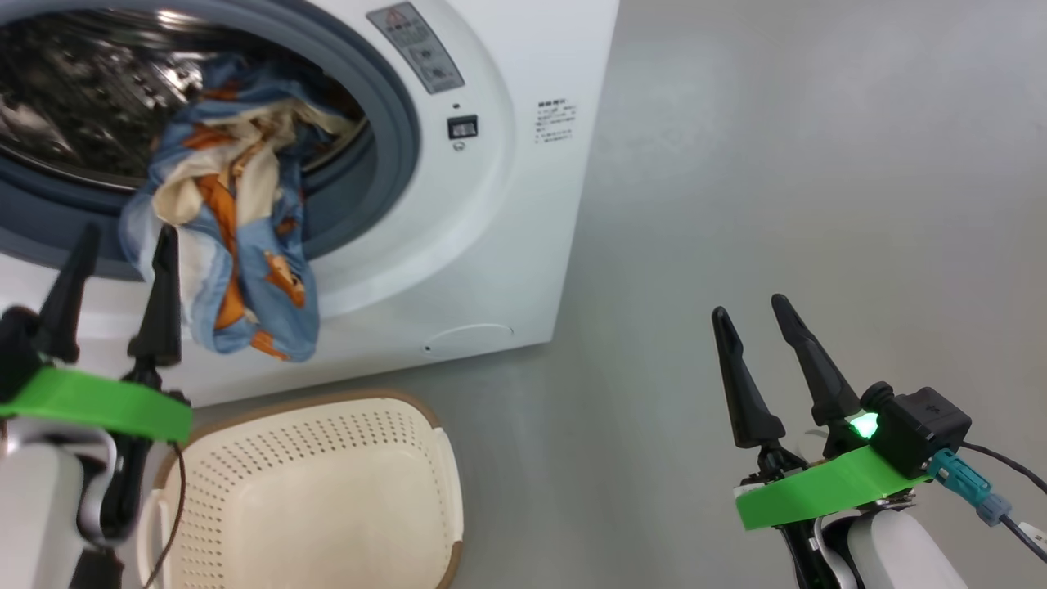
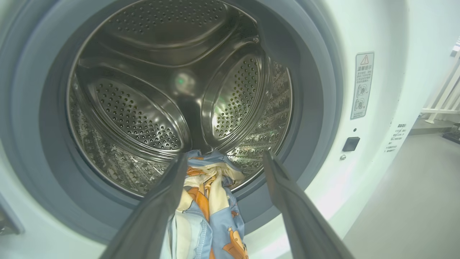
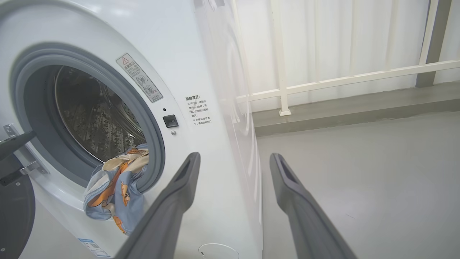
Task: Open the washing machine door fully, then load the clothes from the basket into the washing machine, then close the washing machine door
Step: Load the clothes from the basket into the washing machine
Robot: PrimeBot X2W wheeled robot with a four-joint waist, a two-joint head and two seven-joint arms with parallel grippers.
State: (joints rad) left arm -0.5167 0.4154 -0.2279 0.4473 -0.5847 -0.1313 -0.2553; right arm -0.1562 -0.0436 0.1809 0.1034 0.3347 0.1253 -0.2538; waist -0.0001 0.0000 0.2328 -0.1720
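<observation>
The washing machine (image 1: 507,204) stands at the upper left, its steel drum (image 2: 161,90) exposed. The washing machine door (image 3: 12,216) is swung open, its black rim showing at the far left on its metal hinge. The clothes (image 1: 237,221), light blue with orange bears and cream parts, lie half in the drum and hang over the grey gasket down the white front. My left gripper (image 1: 123,245) is open just in front of the clothes (image 2: 208,205), not closed on them. My right gripper (image 1: 748,309) is open over the floor to the right, holding nothing. The basket (image 1: 327,401) sits empty below the opening.
Bare grey floor (image 1: 777,164) stretches to the right of the machine. A white railing (image 3: 323,81) with pale curtains behind it runs along a raised step at the back. A small round flap (image 1: 466,337) sits low on the machine's front.
</observation>
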